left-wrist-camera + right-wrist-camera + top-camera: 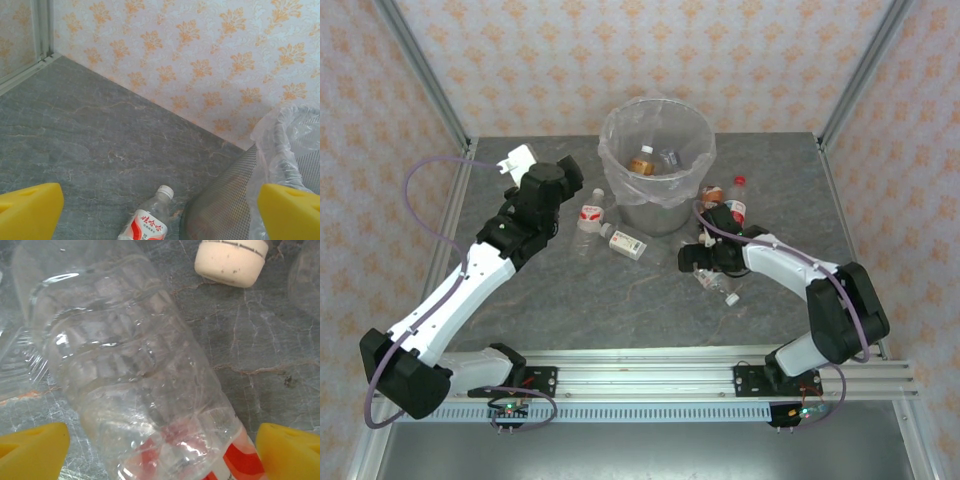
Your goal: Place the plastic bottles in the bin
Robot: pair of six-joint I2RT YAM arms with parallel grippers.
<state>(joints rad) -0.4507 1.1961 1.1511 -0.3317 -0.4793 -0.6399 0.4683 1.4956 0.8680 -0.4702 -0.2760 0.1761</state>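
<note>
target: clear bottle (140, 380), lying flat on the tabletop (270, 340), just right of the bin (658, 215)
right fingers (30, 452): apart, straddling it, not clamped; the nearer arm
axis: slanted, roughly crosswise to the closing line, labelled end nearest the camera
left fingers (27, 210): apart, above a white-capped bottle (147, 222) left of the bin
views: the top view gives the bin's bearing; the right wrist view gives the straddle

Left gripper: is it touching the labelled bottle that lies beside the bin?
Apart. In the left wrist view the left gripper is open, and grey table shows between its yellow fingers and the red-and-white labelled bottle.
</note>
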